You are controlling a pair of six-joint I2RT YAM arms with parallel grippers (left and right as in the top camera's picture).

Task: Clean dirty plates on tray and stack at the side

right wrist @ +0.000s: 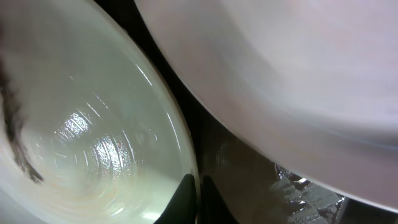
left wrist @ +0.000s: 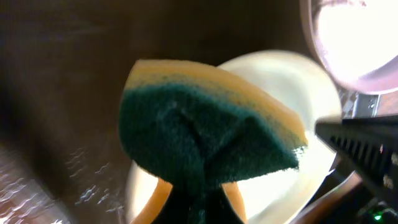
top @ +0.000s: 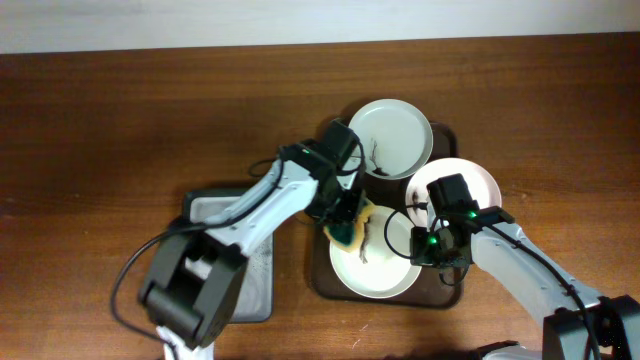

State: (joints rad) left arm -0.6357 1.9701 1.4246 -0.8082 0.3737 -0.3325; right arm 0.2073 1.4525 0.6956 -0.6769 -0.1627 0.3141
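The dark brown tray (top: 318,272) holds three white plates. The back plate (top: 395,130) has a dark smear at its near edge. The right plate (top: 470,178) partly lies under my right arm. The front plate (top: 380,272) has a smear near its centre. My left gripper (top: 343,213) is shut on a green and yellow sponge (top: 352,230) over the front plate's left rim; the sponge fills the left wrist view (left wrist: 205,124). My right gripper (top: 432,250) is shut on the front plate's right rim, as the right wrist view (right wrist: 196,196) shows.
A smaller grey metal tray (top: 262,290) lies left of the brown tray, under my left arm. Bare wooden table (top: 120,120) spreads to the left and behind. The right plate lies close beside the right gripper.
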